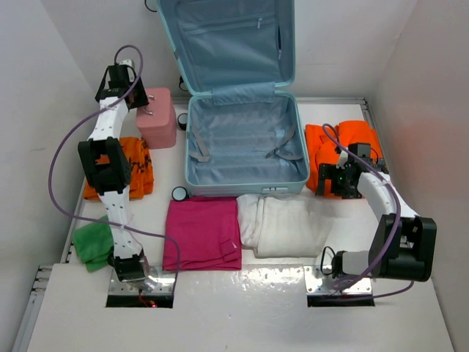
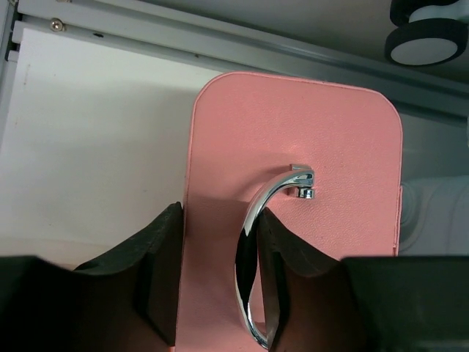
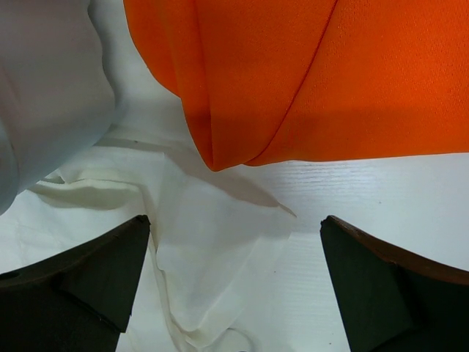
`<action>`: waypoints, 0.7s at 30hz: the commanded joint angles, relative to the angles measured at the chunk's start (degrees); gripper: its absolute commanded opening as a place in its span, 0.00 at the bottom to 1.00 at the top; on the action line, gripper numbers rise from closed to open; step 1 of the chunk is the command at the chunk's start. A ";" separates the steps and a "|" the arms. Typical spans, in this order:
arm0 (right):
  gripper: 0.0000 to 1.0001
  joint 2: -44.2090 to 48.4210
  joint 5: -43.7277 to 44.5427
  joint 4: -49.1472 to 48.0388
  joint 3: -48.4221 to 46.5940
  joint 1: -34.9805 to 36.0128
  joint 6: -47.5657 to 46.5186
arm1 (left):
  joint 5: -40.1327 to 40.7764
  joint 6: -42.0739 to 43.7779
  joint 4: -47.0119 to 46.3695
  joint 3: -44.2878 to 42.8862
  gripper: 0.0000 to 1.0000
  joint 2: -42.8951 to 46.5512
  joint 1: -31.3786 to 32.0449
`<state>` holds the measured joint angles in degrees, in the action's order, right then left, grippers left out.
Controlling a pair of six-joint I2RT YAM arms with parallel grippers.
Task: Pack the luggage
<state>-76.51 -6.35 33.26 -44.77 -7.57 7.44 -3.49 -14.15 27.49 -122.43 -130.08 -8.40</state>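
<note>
**Robot-manipulation laboratory cell, viewed from above.**
Plain white walls [image 1: 44, 66] enclosed a white table [image 1: 165, 172] edged by an aluminium rail [image 1: 330, 99]. The left arm [image 1: 113, 198] and right arm [image 1: 385, 202] stood bolted to metal plates [image 1: 165, 282] at the lower edge of the frame, trailing purple cables [image 1: 53, 169]. The luggage [image 1: 242, 139] lay open at top centre.

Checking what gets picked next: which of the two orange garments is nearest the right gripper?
The plain orange one right of the luggage; the right gripper sits at its edge. The dark-patterned orange one lies far left.
</note>
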 commanded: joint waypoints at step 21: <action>0.99 0.31 -3.67 -0.56 -1.02 -1.66 0.47 | 6.82 -0.70 -2.88 5.19 0.59 8.44 5.67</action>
<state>-76.71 -8.73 33.50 -44.93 -8.93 7.55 1.54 -14.39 25.47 -117.71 -126.19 -4.84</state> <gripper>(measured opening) 0.986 0.581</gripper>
